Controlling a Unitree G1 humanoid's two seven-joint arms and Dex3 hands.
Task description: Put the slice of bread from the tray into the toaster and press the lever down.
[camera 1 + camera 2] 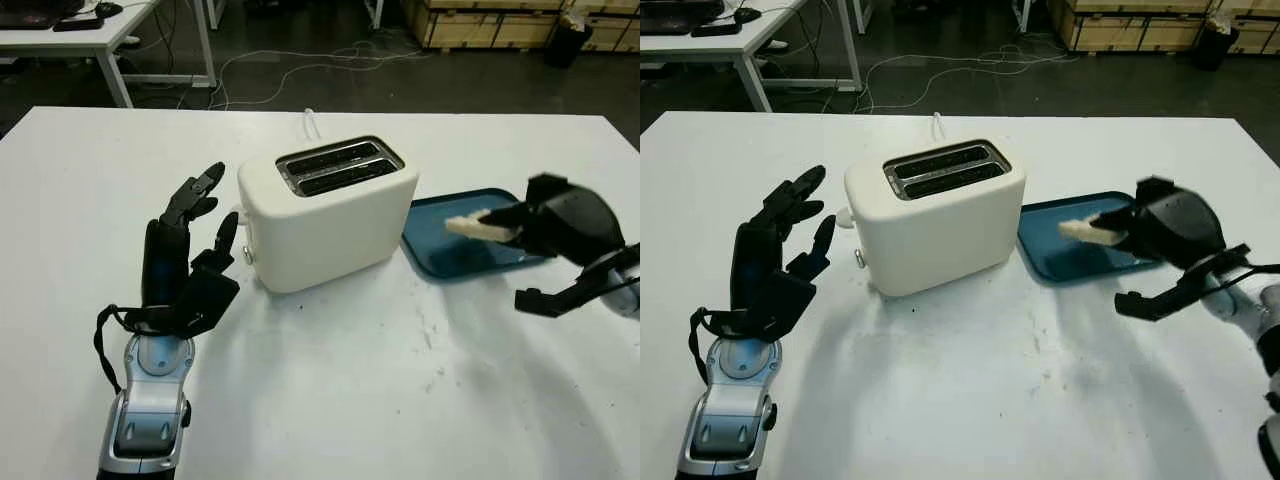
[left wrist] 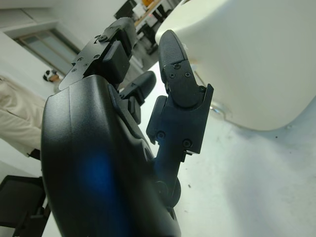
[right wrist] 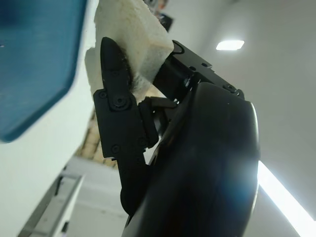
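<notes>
While gripping: right hand (image 1: 545, 225) pinches the bread slice (image 1: 478, 229) just above the blue tray (image 1: 440, 250), near the tabletop's right edge, so it's ready to carry.
Left hand (image 1: 190, 255): open beside the toaster (image 1: 330, 210), probably waiting for the lever (image 1: 247, 256).
Toaster slots: up top, nothing in them yet.
</notes>
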